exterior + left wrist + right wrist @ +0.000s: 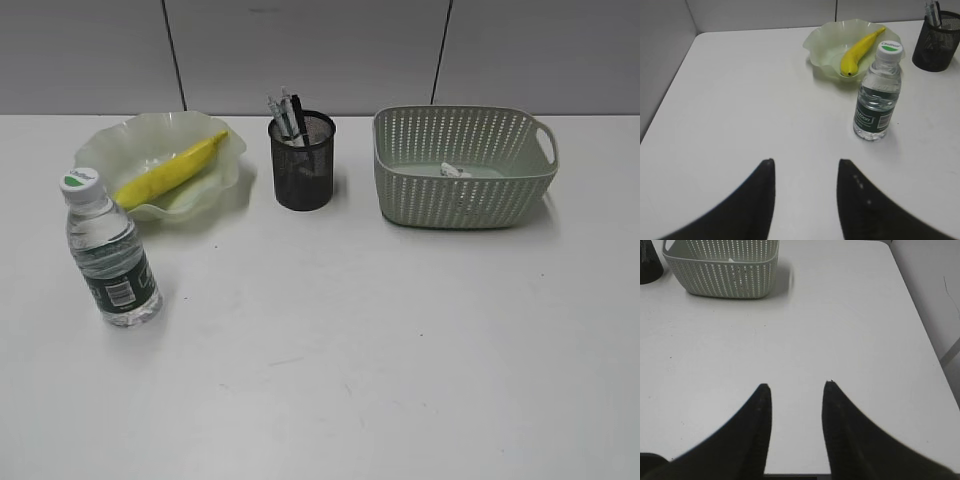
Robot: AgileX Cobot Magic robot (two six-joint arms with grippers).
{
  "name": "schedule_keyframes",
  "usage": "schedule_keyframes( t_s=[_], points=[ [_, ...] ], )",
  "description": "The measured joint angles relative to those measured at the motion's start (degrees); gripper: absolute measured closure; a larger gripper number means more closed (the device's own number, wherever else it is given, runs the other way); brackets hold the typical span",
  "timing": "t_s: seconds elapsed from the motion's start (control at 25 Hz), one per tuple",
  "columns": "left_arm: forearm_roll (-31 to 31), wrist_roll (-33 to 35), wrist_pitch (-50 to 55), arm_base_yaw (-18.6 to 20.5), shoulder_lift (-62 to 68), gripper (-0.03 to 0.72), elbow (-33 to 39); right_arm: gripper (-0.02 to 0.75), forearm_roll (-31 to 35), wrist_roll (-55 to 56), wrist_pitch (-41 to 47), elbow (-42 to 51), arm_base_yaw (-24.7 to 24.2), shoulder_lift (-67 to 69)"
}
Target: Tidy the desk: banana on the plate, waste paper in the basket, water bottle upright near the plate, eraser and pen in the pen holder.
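The yellow banana lies in the wavy green plate at the back left of the white desk. Just in front of the plate stands the water bottle, upright with its white cap on. The black mesh pen holder has pens sticking out of it; the eraser is not visible. A wad of waste paper rests inside the green basket. My left gripper is open over bare desk, short of the bottle. My right gripper is open too, empty, well short of the basket.
A grey panelled wall runs behind the desk. The desk's right edge and left edge show in the wrist views. Neither arm appears in the exterior view.
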Motion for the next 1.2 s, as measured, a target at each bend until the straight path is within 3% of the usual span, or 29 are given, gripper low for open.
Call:
schedule_keyframes(
  t_s=[1.2],
  points=[
    [0.00,0.00,0.00,0.00,0.00,0.379,0.00,0.451,0.00,0.00,0.00,0.00,0.00,-0.04]
  ],
)
